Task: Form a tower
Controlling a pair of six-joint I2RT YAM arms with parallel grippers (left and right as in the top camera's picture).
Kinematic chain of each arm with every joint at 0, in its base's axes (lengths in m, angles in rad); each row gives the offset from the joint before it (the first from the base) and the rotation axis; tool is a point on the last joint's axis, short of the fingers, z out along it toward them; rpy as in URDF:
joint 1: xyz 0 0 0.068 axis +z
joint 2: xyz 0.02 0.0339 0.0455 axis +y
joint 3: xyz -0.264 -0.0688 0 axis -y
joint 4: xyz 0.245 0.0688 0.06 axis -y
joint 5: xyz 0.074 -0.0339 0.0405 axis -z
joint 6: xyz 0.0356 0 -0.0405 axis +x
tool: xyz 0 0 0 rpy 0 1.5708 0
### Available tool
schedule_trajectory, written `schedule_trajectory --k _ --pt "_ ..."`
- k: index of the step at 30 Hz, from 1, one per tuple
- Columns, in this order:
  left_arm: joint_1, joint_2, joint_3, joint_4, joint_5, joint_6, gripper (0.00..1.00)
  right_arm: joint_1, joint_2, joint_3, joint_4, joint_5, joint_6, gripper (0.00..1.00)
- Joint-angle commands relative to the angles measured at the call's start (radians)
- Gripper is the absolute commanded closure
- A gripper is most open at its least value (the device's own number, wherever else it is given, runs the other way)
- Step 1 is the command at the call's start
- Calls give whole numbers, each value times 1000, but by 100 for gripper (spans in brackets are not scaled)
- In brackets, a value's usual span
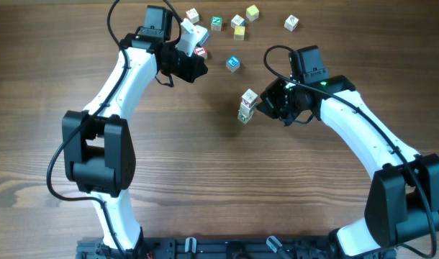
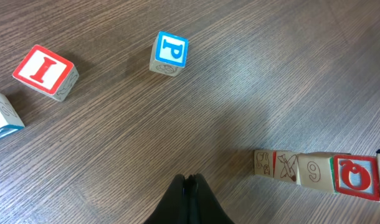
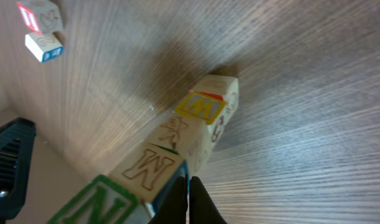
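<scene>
The tower [image 1: 247, 106] is a one-cube-wide column of several white letter cubes standing mid-table. My right gripper [image 1: 263, 108] is shut and empty just to its right. In the right wrist view its closed tips [image 3: 188, 185] rest against the side of the tower [image 3: 196, 118], by the cube marked M. My left gripper [image 1: 199, 70] hangs shut and empty to the tower's upper left. In the left wrist view its tips [image 2: 190, 182] point at bare wood, with the tower [image 2: 314, 169] at the right edge.
A blue P cube [image 1: 234, 64] [image 2: 170, 53] and a red I cube [image 1: 200, 51] [image 2: 45, 71] lie loose near the left gripper. Several more loose cubes [image 1: 239, 25] are scattered along the far edge. The table's edge shows at the left of the right wrist view.
</scene>
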Motion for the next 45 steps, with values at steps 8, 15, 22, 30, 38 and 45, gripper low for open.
schedule_trajectory --k 8,15,22,30,38,45 --pt "2 12 11 -23 32 -9 96 16 10 -6 -89 217 -283 95" --pt "-63 62 -9 -8 -101 51 96 90 11 -8 -165 377 -301 95" --pt "-168 77 -8 13 -337 79 96 90 56 -8 -230 367 -220 95" --pt "-165 123 -8 46 -266 113 96 104 129 -8 -107 367 -210 95" --pt "-167 155 -9 36 -183 113 96 136 140 -9 -81 364 -242 96" --pt "-167 155 -9 16 -153 127 96 138 127 -10 -161 386 -340 96"
